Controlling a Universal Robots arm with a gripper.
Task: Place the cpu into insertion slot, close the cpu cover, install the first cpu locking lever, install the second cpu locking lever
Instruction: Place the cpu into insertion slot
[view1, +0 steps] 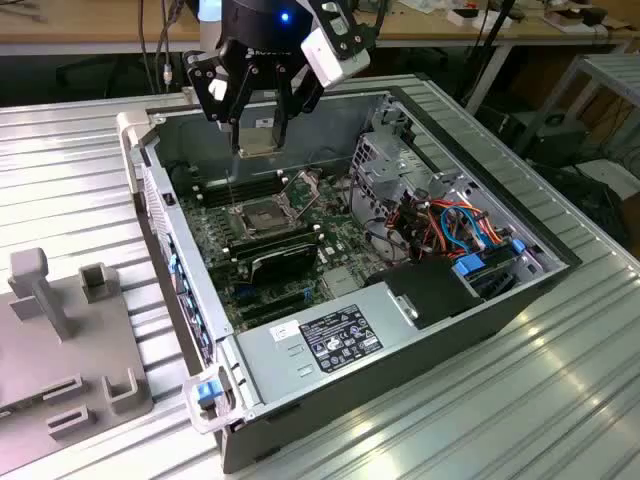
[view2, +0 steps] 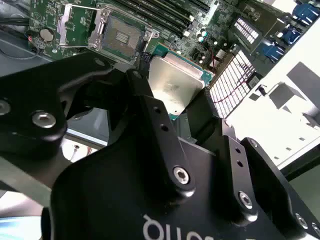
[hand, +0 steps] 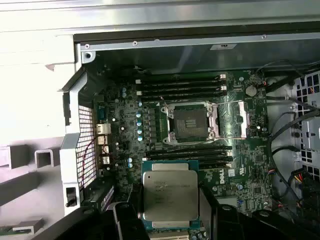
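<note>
My gripper (view1: 258, 142) hangs above the open computer case, shut on the cpu (view1: 259, 135), a flat square chip with a dull silver top. In both wrist views the cpu (hand: 170, 194) (view2: 175, 85) sits between the black fingers (hand: 123, 220). The insertion slot (view1: 262, 215) (hand: 190, 122) (view2: 122, 35) lies below on the green motherboard, its dark pin field uncovered. The cpu is in the air, well clear of the slot and offset from it. The cpu cover (hand: 233, 118) (view2: 75, 22) (view1: 305, 188), a silvery frame, is swung open beside the slot.
Long black empty memory sockets (hand: 185, 85) flank the slot on two sides. A silver power supply (view1: 340, 340) fills the near corner of the case, with a drive cage and coloured cables (view1: 450, 225) at the exterior view's right. A grey fixture (view1: 60, 340) sits outside on the exterior view's left.
</note>
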